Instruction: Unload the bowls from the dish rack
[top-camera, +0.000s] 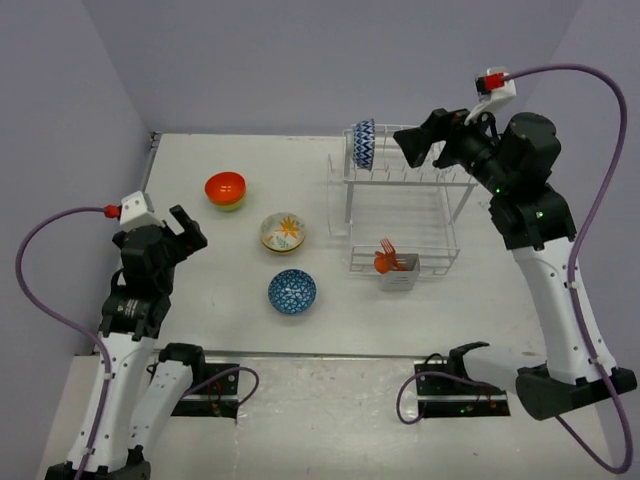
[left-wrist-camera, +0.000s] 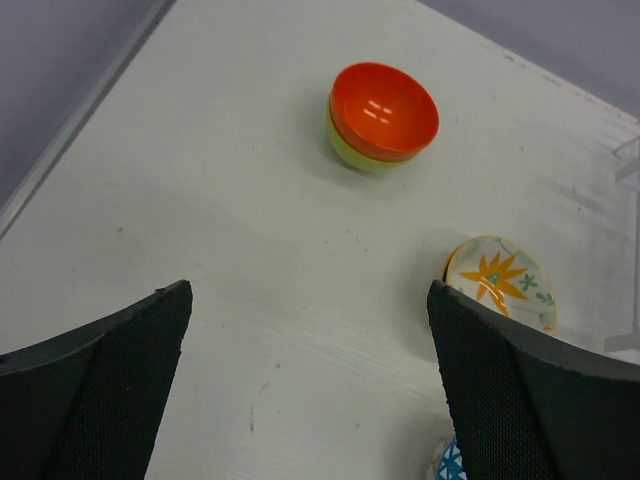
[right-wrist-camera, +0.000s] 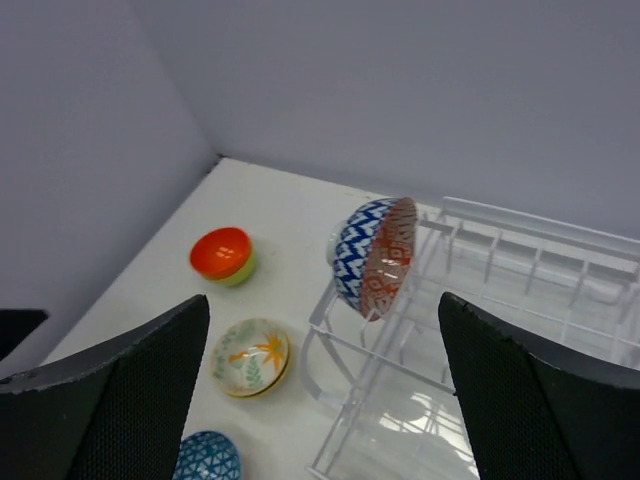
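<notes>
Near the table's left edge: left gripper (top-camera: 188, 230) spread wide, empty. Further in, blue patterned bowl (top-camera: 292, 291), flowered bowl (top-camera: 283, 232), then orange bowl (top-camera: 225, 188) nested in a lime-green bowl (left-wrist-camera: 345, 150). At the dish rack's (top-camera: 400, 215) far-left top corner: zigzag bowl (top-camera: 364, 143) on edge, red-pink inside. Right gripper (top-camera: 408, 148) just beside, wide open, holding nothing. Best to straddle the rim squarely, close firmly, and lift straight out of the slots.

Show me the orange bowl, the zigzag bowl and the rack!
orange bowl (left-wrist-camera: 385, 108): left wrist view, its inside.
zigzag bowl (right-wrist-camera: 355, 250): right wrist view, its blue outside.
rack (top-camera: 410, 181): top view, its upper rail.
</notes>
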